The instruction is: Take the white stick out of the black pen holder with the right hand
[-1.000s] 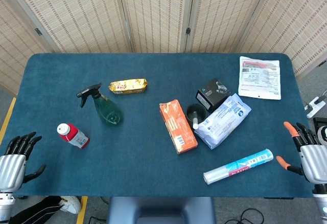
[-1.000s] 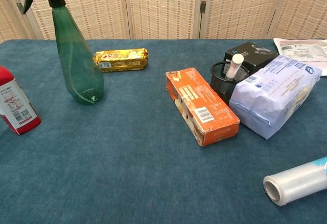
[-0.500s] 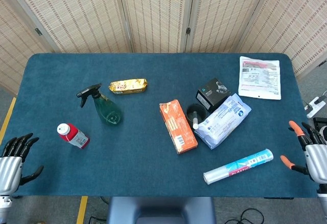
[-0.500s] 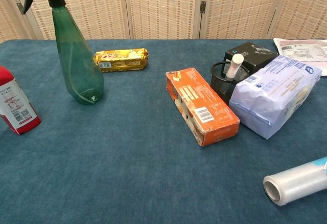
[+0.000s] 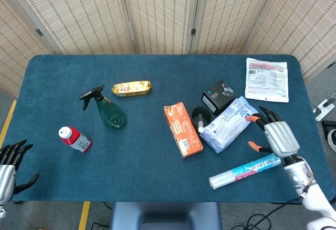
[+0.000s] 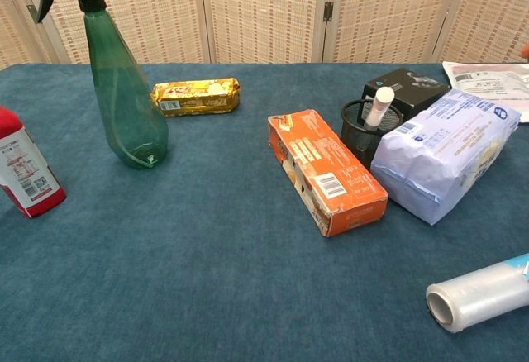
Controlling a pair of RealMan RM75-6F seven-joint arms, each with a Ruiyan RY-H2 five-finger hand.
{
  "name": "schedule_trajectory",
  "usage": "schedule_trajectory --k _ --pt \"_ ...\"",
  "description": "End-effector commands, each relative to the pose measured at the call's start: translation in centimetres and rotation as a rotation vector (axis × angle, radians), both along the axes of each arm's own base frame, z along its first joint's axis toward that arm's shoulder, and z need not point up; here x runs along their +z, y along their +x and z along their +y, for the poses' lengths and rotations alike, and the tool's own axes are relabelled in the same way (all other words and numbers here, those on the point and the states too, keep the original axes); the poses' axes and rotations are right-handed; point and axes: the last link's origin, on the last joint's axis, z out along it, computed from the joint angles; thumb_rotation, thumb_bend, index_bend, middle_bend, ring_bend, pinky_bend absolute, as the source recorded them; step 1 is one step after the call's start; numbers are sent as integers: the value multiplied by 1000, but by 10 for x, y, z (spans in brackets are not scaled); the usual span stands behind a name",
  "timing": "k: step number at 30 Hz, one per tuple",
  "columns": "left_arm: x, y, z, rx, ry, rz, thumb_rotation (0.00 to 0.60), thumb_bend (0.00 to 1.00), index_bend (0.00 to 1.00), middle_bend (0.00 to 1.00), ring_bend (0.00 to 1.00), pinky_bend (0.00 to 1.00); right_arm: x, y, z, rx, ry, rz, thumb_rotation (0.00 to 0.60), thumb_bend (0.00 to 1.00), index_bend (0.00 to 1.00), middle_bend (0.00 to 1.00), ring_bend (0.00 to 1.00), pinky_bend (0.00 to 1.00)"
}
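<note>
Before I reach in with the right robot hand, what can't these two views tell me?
- Lower part of the white stick: hidden inside the black pen holder in both views.
- Holder's right side: chest view, blocked by the pale blue bag.
- Right robot hand: chest view shows only a sliver at the right edge.
- Left robot hand: head view, cut off at the left edge; absent from chest view.
- Plastic roll: chest view, cut by the right edge.

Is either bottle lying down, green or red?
Neither: the red bottle stands upright, white cap on top. The green spray bottle stands upright, as the chest view shows.
</note>
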Motion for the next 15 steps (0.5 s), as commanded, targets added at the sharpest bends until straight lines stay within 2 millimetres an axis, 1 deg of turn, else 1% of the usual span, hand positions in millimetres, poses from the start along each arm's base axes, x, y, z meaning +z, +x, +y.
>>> schedule_trajectory --k 1,4,8,10,13,15 --pt "1 -1 0 4 4 1 600 275 198 146 142 135 -24 18 -19 20 9 -16 600 46 351 287 68 125" --pt "2 -2 0 7 4 3 600 275 198 146 143 135 -41 29 -28 25 35 -32 600 32 391 293 68 125" --pt "1 -2 1 8 3 4 600 275 199 146 142 135 -58 39 -39 32 51 -38 600 34 395 294 68 126" --pt "1 -2 2 7 2 6 600 275 198 146 142 135 -65 44 -44 30 55 -55 600 56 395 294 67 126" --pt "1 -2 2 8 2 7 600 275 198 146 142 135 -69 45 -47 30 55 -60 600 100 398 295 67 126" --pt "1 -2 3 8 1 8 600 275 199 146 142 135 -74 49 -52 31 56 -70 600 161 409 297 67 126"
